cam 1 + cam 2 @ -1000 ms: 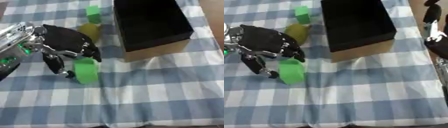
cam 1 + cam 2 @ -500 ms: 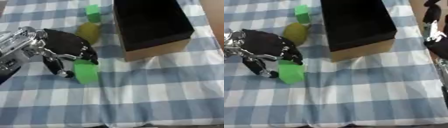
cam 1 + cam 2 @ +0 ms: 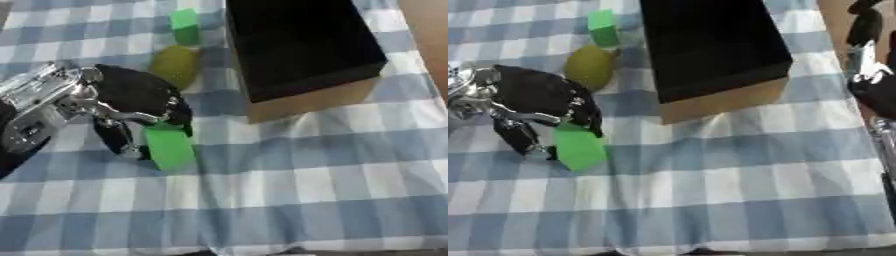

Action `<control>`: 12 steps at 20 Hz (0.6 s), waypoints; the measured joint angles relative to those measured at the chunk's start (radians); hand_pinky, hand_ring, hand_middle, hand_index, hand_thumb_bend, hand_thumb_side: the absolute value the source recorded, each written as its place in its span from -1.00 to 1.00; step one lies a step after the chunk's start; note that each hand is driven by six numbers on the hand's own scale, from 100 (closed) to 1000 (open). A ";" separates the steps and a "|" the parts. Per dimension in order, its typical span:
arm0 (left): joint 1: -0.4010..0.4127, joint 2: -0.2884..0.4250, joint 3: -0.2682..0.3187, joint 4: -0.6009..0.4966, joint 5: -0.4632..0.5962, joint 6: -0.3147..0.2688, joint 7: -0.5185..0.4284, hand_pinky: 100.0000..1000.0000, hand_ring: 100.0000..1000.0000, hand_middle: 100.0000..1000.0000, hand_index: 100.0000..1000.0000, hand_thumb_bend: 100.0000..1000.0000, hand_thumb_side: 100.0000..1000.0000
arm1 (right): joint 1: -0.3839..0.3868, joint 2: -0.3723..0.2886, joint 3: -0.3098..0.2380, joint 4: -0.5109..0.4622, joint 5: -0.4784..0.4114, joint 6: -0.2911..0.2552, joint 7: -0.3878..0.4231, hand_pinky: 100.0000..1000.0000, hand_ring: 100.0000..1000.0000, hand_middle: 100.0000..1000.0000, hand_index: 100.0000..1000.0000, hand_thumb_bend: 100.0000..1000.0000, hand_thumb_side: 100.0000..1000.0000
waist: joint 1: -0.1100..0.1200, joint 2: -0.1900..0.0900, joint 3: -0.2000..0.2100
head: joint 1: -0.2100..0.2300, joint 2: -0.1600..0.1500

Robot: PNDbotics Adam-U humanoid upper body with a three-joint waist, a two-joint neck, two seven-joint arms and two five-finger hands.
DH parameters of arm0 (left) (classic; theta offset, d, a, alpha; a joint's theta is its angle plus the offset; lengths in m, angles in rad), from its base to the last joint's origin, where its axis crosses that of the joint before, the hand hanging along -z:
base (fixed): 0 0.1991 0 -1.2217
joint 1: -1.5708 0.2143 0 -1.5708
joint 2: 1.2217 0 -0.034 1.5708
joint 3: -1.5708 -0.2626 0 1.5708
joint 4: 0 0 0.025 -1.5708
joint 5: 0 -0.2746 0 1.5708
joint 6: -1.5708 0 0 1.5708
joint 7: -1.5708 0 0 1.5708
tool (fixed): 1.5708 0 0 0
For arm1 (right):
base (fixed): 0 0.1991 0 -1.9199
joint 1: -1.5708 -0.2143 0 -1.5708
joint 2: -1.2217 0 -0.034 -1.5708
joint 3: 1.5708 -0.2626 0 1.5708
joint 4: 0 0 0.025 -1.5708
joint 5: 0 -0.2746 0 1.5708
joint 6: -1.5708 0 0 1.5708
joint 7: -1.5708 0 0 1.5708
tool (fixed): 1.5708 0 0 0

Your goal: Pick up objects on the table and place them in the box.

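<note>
Nearest you lies the blue-and-white checked tablecloth (image 3: 289, 200), bare across the whole near stretch and a little rumpled along a crease that runs up its middle.

Your left hand (image 3: 140, 102) comes in from the left edge over the cloth, its black palm facing down and its silver wrist joints trailing off toward the lower left. Its fingers (image 3: 179, 112) curl down over the top of a bright green block (image 3: 169, 146), and the thumb (image 3: 114, 137) reaches down on the block's left side, so the hand is closed around the block's upper end. The block stands on the cloth, leaning a little, with its lower end clear of the hand. You cannot tell from these views whether the block is lifted off the cloth or resting on it.

Just beyond the hand, close to its far edge, sits a yellow-green rounded fruit (image 3: 175, 65), shaped like a lemon or pear. Farther still, near the top of the cloth, lies a second, smaller green block (image 3: 185, 25), just beyond the fruit.

To the right of those stands the box (image 3: 302, 97), cardboard brown outside with a dark black interior, open at the top. It is well apart from the block in your hand.

Your right hand (image 3: 866, 30) shows at the far right edge in the right eye view, off the cloth; you cannot tell how its fingers stand.
</note>
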 measured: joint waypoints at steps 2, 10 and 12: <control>0.000 -0.005 0.007 0.000 0.015 0.000 0.000 0.64 0.43 0.05 0.38 -0.55 -0.98 | 0.000 0.003 0.000 0.000 0.000 0.001 0.001 0.83 1.00 -0.20 0.79 -1.00 -0.18 | 0.000 0.000 0.000 | 0.000 0.000; 0.001 -0.005 0.059 -0.050 0.068 0.000 0.000 0.59 0.35 -0.06 0.27 -0.61 -1.00 | 0.002 0.004 0.000 0.000 0.000 0.004 0.004 0.83 1.00 -0.20 0.79 -1.00 -0.18 | 0.000 0.000 0.000 | 0.000 0.000; 0.000 0.008 0.080 -0.086 0.081 0.000 0.000 0.58 0.34 -0.06 0.26 -0.57 -1.00 | 0.003 0.004 0.000 0.000 0.000 0.004 0.004 0.83 1.00 -0.20 0.79 -1.00 -0.18 | 0.000 0.000 0.001 | -0.001 0.000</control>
